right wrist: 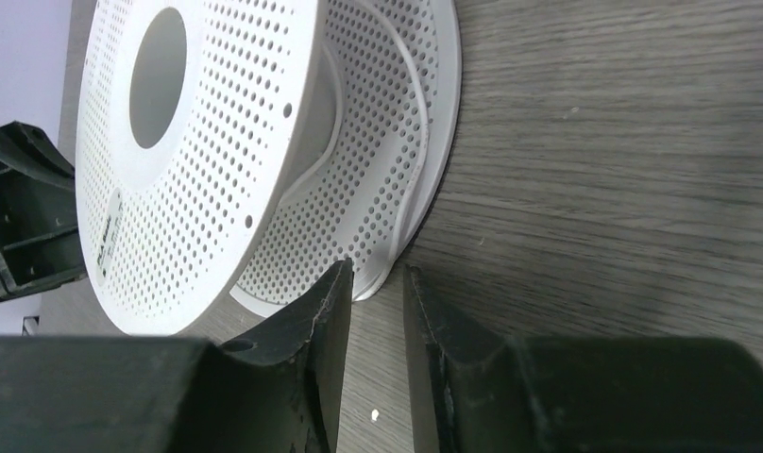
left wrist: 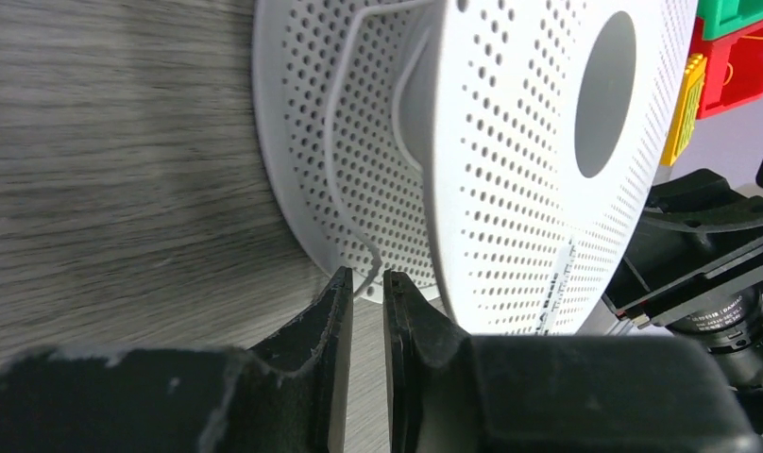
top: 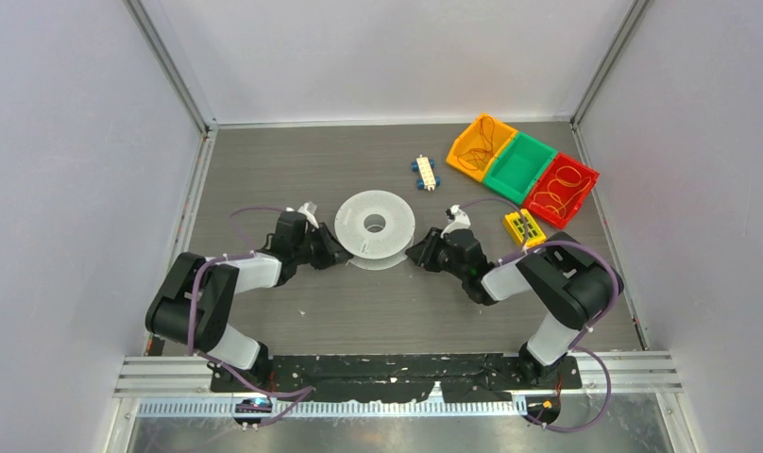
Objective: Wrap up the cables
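At desk (top: 293, 170) centre we see white perforated spool (top: 375, 226) lying flat, left pincer (left wrist: 366, 283) and right pincer (right wrist: 376, 278) flanking it. Cable (left wrist: 329, 142) runs loosely between spool flanges, reaching both pincers' tips. We note each pincer nearly closed, jaws a slit apart.

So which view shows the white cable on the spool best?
Left wrist: the cable loops clearly across the perforated spool. Right wrist shows another stretch; top external shows only the spool.

Top camera looks down from behind; both wrist cameras closely face the spool (left wrist: 510, 189), opposite sides.
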